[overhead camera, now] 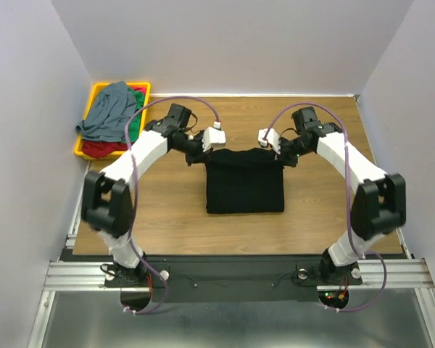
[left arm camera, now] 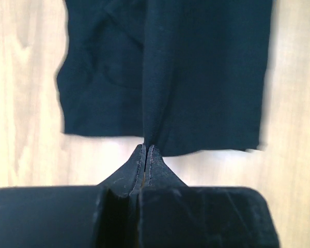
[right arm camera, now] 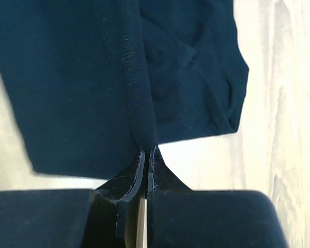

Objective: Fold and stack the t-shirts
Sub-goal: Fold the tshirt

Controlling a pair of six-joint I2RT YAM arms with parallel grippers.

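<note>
The black t-shirt [overhead camera: 245,181] lies partly folded in the middle of the table. My left gripper [overhead camera: 201,151] is shut on its far left edge, and a fold of black cloth [left arm camera: 160,93] rises from the closed fingertips [left arm camera: 146,149]. My right gripper [overhead camera: 281,154] is shut on its far right edge, and a ridge of black cloth [right arm camera: 137,88] runs up from the fingertips [right arm camera: 149,151]. Both hold the far edge lifted off the wood. The slate grey-blue shirt [overhead camera: 109,112], the green shirt [overhead camera: 135,125] and the red shirt [overhead camera: 101,148] lie heaped in the yellow tray.
The yellow plastic tray [overhead camera: 101,88] stands at the far left corner of the wooden table [overhead camera: 167,225]. White walls close in the table on three sides. A metal rail [overhead camera: 225,274] runs along the near edge by the arm bases.
</note>
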